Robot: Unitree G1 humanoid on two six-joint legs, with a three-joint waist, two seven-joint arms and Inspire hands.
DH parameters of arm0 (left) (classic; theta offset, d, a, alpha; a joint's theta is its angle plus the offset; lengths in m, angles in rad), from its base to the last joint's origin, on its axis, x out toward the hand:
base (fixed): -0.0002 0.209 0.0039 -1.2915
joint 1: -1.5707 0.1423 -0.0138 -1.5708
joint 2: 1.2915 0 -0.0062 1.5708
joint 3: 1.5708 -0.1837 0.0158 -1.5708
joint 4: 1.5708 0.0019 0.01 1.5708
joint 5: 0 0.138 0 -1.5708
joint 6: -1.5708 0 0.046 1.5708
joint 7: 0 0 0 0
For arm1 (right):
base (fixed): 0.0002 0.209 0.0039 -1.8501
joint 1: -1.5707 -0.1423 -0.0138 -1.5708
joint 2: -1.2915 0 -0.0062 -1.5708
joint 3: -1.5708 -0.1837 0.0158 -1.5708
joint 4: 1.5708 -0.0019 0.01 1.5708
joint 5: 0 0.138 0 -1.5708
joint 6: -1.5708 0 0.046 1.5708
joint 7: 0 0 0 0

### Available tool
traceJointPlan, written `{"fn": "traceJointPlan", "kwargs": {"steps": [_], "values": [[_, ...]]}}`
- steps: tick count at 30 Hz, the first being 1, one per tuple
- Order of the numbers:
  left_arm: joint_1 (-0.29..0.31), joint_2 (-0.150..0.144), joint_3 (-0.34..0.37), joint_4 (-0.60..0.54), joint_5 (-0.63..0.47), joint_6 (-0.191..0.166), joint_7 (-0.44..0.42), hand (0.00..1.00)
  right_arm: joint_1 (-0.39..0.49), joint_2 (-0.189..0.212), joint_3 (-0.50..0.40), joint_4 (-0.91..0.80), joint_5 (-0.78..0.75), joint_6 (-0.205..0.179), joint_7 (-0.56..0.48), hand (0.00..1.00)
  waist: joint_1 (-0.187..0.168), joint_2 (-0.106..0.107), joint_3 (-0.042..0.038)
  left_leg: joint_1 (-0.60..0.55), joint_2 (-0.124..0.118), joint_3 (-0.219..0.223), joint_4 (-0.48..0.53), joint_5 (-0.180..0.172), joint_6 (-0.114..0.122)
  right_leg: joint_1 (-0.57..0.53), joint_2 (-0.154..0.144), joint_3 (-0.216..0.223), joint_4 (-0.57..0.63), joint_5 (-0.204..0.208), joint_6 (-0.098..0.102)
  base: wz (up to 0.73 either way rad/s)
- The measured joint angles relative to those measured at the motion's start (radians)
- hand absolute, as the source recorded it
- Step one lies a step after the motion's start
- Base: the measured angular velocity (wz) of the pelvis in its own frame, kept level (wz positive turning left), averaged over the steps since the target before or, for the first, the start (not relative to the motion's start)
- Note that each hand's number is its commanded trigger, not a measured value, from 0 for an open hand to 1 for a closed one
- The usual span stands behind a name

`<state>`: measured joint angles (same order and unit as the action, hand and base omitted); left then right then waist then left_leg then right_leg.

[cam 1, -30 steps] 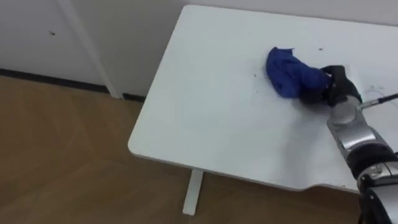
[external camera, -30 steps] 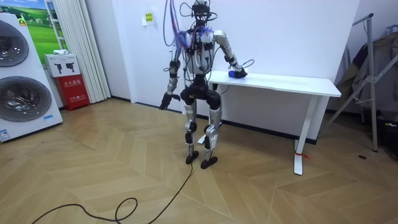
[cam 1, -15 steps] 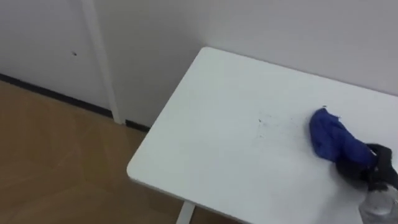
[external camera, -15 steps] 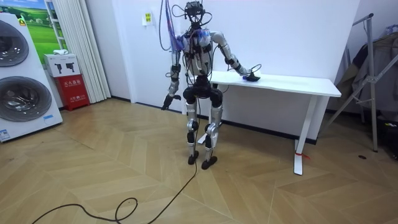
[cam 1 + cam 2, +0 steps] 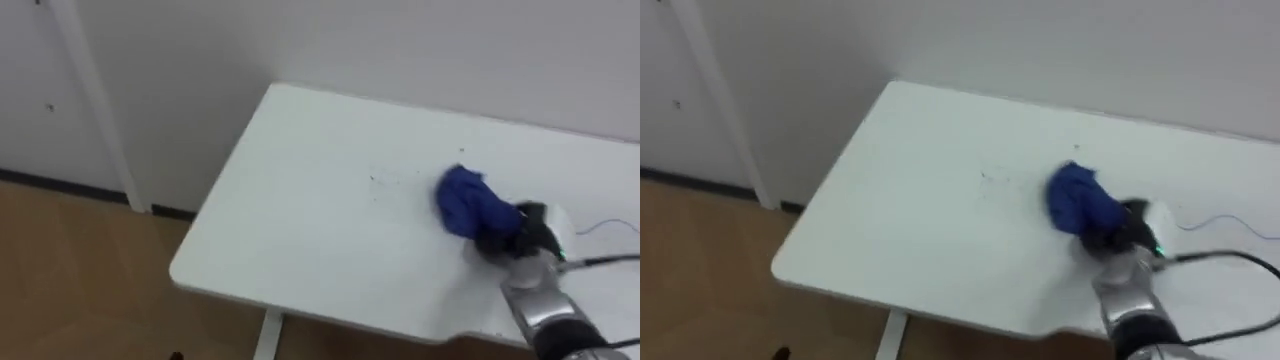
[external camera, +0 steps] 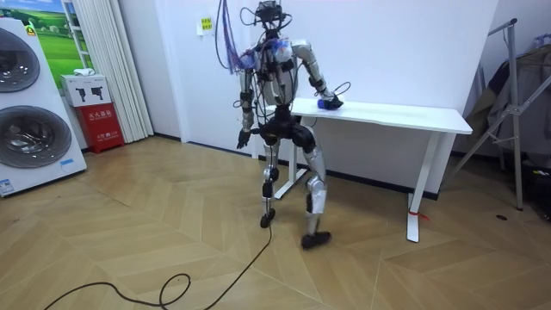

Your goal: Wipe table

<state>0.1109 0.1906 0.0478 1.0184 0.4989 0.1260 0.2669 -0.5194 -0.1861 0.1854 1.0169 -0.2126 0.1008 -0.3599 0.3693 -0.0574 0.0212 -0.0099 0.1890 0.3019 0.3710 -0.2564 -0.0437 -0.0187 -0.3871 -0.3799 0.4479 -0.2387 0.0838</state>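
Down by the robot's hip the left hand (image 6: 244, 139) hangs — open. On the white counter (image 5: 320, 200), just left of the right hand (image 5: 522, 240), lies the bunched blue cloth (image 5: 468, 204) — that hand grips its right end.

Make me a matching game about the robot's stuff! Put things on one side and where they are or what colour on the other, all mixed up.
Things:
1 cloth
2 left hand
3 table
4 washing machine

Clues:
A has the cloth lying on it
B blue, held by the right hand
C at the room view's left edge
D hangs by the robot's hip

Pairs: 1-B, 2-D, 3-A, 4-C
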Motion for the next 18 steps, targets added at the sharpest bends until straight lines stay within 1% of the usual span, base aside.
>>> {"fn": "traceJointPlan", "kwargs": {"steps": [1, 2, 3, 4, 5, 6, 7, 8, 9, 10, 11, 12, 13, 14, 15, 16, 17, 18], "values": [[0.0, 0.01, -0.013, -0.005, -0.005, -0.003, -0.001, 0.0, -0.023, -0.004, 0.001, 0.009, 0.0, -0.004, 0.011, 1.0, 0.003, -0.002, 0.0019, -0.021, 0.016, -0.016, 0.003, 0.01, -0.016, 0.002, -0.004, 0.003, -0.038, 0.021, 0.007, 0.39], [0.002, 0.035, -0.027, -0.006, -0.015, -0.004, -0.011, 0.0, -0.053, -0.017, 0.001, 0.015, 0.002, -0.018, 0.032, 1.0, 0.003, -0.005, 0.0033, -0.061, 0.05, -0.053, 0.005, 0.029, -0.048, 0.003, -0.006, 0.006, -0.106, 0.068, 0.011, 0.59], [0.013, 0.062, -0.032, -0.006, -0.018, -0.002, -0.024, 0.0, -0.061, -0.028, 0.0, 0.005, 0.009, -0.028, 0.047, 1.0, 0.002, -0.013, 0.0003, -0.084, 0.079, -0.088, 0.004, 0.049, -0.083, 0.0, -0.014, -0.001, -0.154, 0.118, 0.015, 0.64], [0.017, 0.075, -0.032, -0.006, -0.018, -0.002, -0.031, 0.0, -0.06, -0.035, 0.0, 0.005, 0.012, -0.038, 0.054, 1.0, -0.001, -0.015, -0.0003, -0.093, 0.094, -0.106, 0.004, 0.057, -0.101, 0.002, -0.014, -0.006, -0.173, 0.14, 0.018, 0.68], [0.019, 0.103, -0.023, -0.003, -0.018, -0.002, -0.046, 0.0, -0.054, -0.053, -0.003, 0.006, 0.011, -0.058, 0.066, 1.0, -0.005, -0.021, -0.0011, -0.1, 0.126, -0.141, -0.004, 0.075, -0.14, 0.001, -0.008, -0.009, -0.188, 0.172, 0.023, 0.76], [0.021, 0.127, -0.009, -0.004, -0.021, -0.002, -0.057, 0.0, -0.036, -0.069, -0.006, 0.004, 0.011, -0.077, 0.075, 1.0, -0.015, -0.03, -0.0025, -0.098, 0.156, -0.178, -0.015, 0.097, -0.183, -0.012, 0.008, -0.014, -0.159, 0.182, 0.022, 0.77], [0.021, 0.137, -0.001, -0.001, -0.03, -0.003, -0.061, 0.0, -0.023, -0.084, -0.008, 0.0, 0.011, -0.092, 0.081, 1.0, -0.02, -0.035, -0.0069, -0.096, 0.173, -0.189, -0.021, 0.107, -0.2, -0.022, 0.016, -0.021, -0.109, 0.151, 0.095, 0.61], [0.034, 0.137, 0.017, -0.004, -0.037, -0.004, -0.064, 0.0, 0.016, -0.112, -0.02, -0.012, 0.008, -0.118, 0.084, 1.0, -0.025, -0.014, -0.0065, -0.082, 0.228, -0.2, -0.032, 0.134, -0.164, -0.026, 0.054, -0.038, -0.018, 0.066, 0.113, 0.57], [0.075, 0.13, 0.03, -0.014, -0.035, -0.008, -0.072, 0.0, 0.067, -0.126, -0.059, -0.018, 0.006, -0.144, 0.088, 1.0, -0.063, -0.013, -0.0074, -0.083, 0.242, -0.197, -0.035, 0.184, -0.098, -0.018, 0.077, -0.062, 0.03, 0.01, 0.067, 0.56], [0.103, 0.127, 0.03, -0.019, -0.03, -0.008, -0.08, 0.0, 0.099, -0.132, -0.084, -0.02, 0.005, -0.155, 0.091, 1.0, -0.088, -0.008, -0.0088, -0.083, 0.237, -0.189, -0.036, 0.2, -0.095, -0.006, 0.087, -0.078, 0.031, -0.011, 0.043, 0.75], [0.151, 0.115, 0.032, -0.031, -0.014, -0.002, -0.088, 0.0, 0.179, -0.147, -0.143, -0.057, 0.005, -0.161, 0.093, 1.0, -0.142, -0.012, -0.0192, -0.084, 0.213, -0.172, -0.033, 0.206, -0.098, 0.027, 0.113, -0.11, 0.005, -0.032, 0.005, 0.86], [0.185, 0.105, 0.041, -0.048, 0.013, 0.007, -0.101, 0.0, 0.259, -0.16, -0.193, -0.093, 0.008, -0.169, 0.092, 1.0, -0.185, -0.026, -0.0233, -0.08, 0.165, -0.163, -0.022, 0.194, -0.099, 0.066, 0.129, -0.138, -0.041, -0.031, -0.004, 0.83], [0.196, 0.099, 0.045, -0.05, 0.016, 0.008, -0.108, 0.0, 0.29, -0.167, -0.215, -0.103, 0.007, -0.173, 0.095, 1.0, -0.201, -0.028, -0.0253, -0.074, 0.138, -0.162, -0.012, 0.175, -0.096, 0.084, 0.132, -0.142, -0.064, -0.027, -0.022, 0.48], [0.207, 0.081, 0.049, -0.05, 0.015, 0.01, -0.123, 0.0, 0.318, -0.176, -0.251, -0.113, 0.007, -0.169, 0.111, 1.0, -0.214, -0.024, -0.0258, -0.052, 0.079, -0.152, 0.021, 0.115, -0.082, 0.106, 0.153, -0.133, -0.098, -0.02, -0.058, -0.16], [0.209, 0.06, 0.048, -0.05, 0.012, 0.01, -0.129, 0.0, 0.314, -0.184, -0.256, -0.124, -0.001, -0.153, 0.127, 1.0, -0.212, -0.01, -0.0242, -0.037, 0.026, -0.133, 0.054, 0.054, -0.066, 0.106, 0.171, -0.108, -0.111, -0.017, -0.07, -0.43], [0.205, 0.05, 0.047, -0.051, 0.009, 0.009, -0.13, 0.0, 0.305, -0.189, -0.256, -0.125, -0.007, -0.151, 0.133, 1.0, -0.212, 0.0, -0.0199, -0.03, 0.003, -0.132, 0.066, 0.029, -0.048, 0.105, 0.183, -0.095, -0.115, -0.016, -0.075, -0.82], [0.192, 0.037, 0.047, -0.052, 0.0, 0.005, -0.13, 0.0, 0.292, -0.181, -0.248, -0.145, -0.022, -0.141, 0.145, 1.0, -0.193, 0.013, -0.0196, -0.016, -0.04, -0.122, 0.066, -0.003, -0.02, 0.092, 0.202, -0.054, -0.116, -0.013, -0.081, -1.11], [0.177, 0.026, 0.046, -0.051, -0.018, -0.002, -0.13, 0.0, 0.267, -0.174, -0.217, -0.16, -0.025, -0.124, 0.152, 1.0, -0.159, 0.021, -0.0161, 0.0, -0.086, -0.114, 0.036, -0.014, 0.0, 0.067, 0.217, 0.005, -0.106, -0.013, -0.095, -1.27]]}}
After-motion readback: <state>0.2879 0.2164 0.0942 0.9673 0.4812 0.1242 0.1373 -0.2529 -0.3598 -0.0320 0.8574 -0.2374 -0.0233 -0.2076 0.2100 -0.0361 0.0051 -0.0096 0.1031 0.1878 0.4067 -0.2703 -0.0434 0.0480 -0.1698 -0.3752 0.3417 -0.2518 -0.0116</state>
